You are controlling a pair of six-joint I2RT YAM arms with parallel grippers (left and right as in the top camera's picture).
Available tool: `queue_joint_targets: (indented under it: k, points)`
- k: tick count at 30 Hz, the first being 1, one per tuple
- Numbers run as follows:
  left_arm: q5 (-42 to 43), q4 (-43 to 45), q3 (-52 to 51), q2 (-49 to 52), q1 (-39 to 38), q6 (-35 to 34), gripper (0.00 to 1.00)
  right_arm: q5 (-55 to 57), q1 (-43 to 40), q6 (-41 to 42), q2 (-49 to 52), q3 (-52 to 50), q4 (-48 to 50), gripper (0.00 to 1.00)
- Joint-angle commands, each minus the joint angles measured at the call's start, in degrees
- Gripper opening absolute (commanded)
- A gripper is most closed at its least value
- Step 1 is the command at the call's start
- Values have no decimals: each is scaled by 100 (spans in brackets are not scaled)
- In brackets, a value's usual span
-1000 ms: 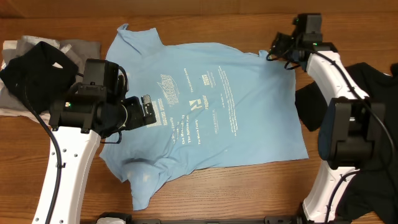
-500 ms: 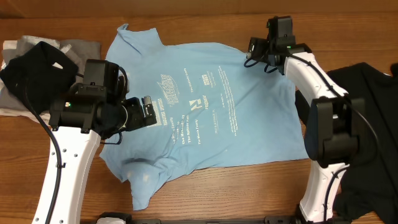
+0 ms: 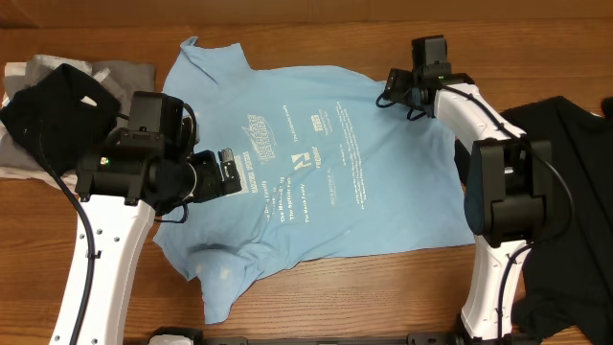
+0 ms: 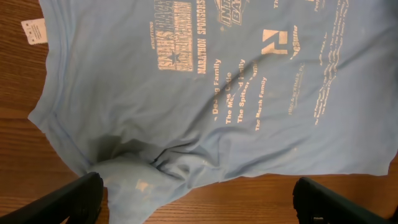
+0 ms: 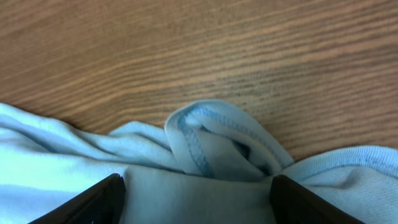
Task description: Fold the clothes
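The clothes are a light blue T-shirt (image 3: pixel 383 182) spread flat on the wooden table, print side up, and a black garment (image 3: pixel 565 120) at the right edge. My left gripper (image 3: pixel 226 172) hovers open over the shirt's left half; in the left wrist view its fingers (image 4: pixel 73 196) straddle the lower sleeve (image 4: pixel 134 186) without touching. My right gripper (image 3: pixel 396 88) sits at the shirt's top right edge. Its jaws stand wide apart, open, with a bunched fold of the hem (image 5: pixel 205 134) between them (image 5: pixel 196 199).
A second black garment (image 3: pixel 53 110) lies on grey cloth (image 3: pixel 129 75) at the far left. A white label (image 4: pixel 32 30) pokes out at the shirt's collar. Bare wood (image 5: pixel 186 43) lies beyond the shirt's top edge.
My right gripper has slid left along the shirt's top edge, from past the corner onto the fabric. The left arm and the shirt have stayed put.
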Motion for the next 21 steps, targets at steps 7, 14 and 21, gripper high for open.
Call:
queue_joint_targets:
  k: [7, 14, 21]
  points:
    - [81, -2, -17, -61, -13, 153, 100, -138, -4, 334, 402, 109, -190, 79]
    - [79, 0, -17, -61, -11, 153, 100, -129, -4, 334, 402, 111, 11, 80]
    - [79, -2, -17, -61, -13, 153, 100, -85, -9, 476, 402, 393, 201, 78]
